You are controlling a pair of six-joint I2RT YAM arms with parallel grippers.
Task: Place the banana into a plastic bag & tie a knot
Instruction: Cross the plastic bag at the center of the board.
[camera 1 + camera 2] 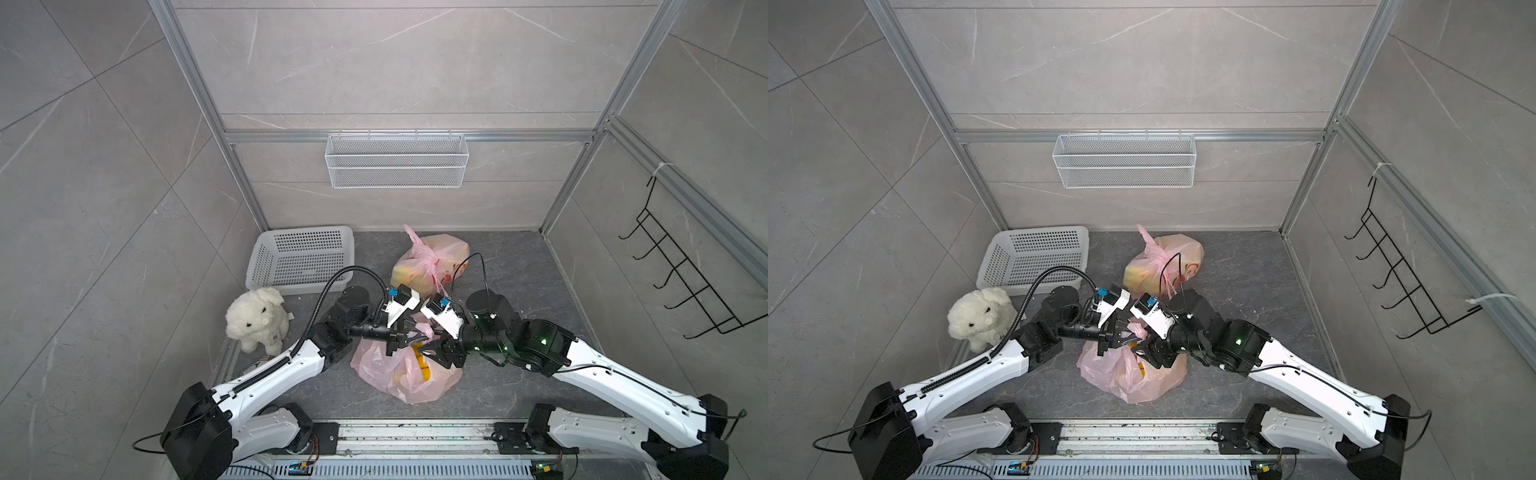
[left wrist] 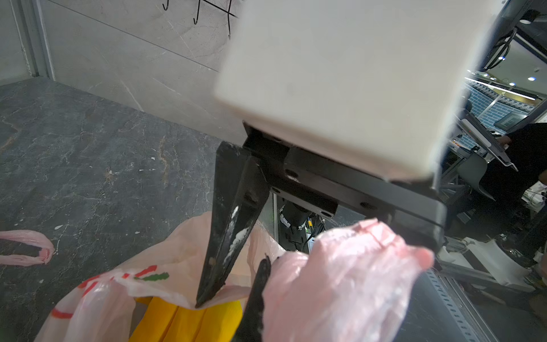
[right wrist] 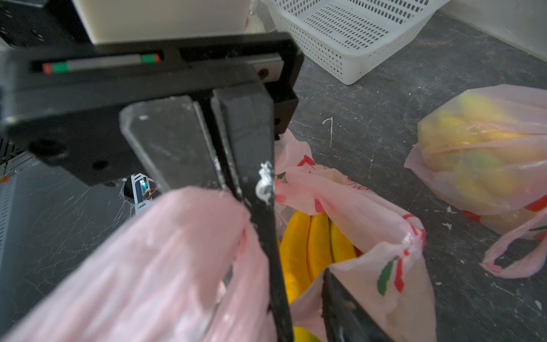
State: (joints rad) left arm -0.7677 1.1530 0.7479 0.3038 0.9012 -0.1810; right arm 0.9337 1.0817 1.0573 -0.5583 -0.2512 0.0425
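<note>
A pink plastic bag (image 1: 374, 365) lies open-mouthed near the front of the floor, seen in both top views. Yellow bananas (image 3: 316, 242) rest inside it and also show in the left wrist view as banana (image 2: 183, 322). My left gripper (image 1: 409, 343) is shut, and its tip (image 2: 204, 299) pinches the bag's rim above the fruit. Facing it across the mouth is my right gripper (image 1: 428, 347). A bunched pink handle (image 3: 165, 266) drapes over the right gripper, so one finger (image 3: 266, 237) shows and its partner is hidden.
A second pink bag (image 1: 428, 257) of fruit sits knotted behind, its loose handle (image 3: 509, 260) on the floor. A white perforated basket (image 1: 266, 274) and a white plush toy (image 1: 255, 318) stand at the left. On the walls hang a wire shelf (image 1: 397, 160) and a black hook rack (image 1: 681, 266).
</note>
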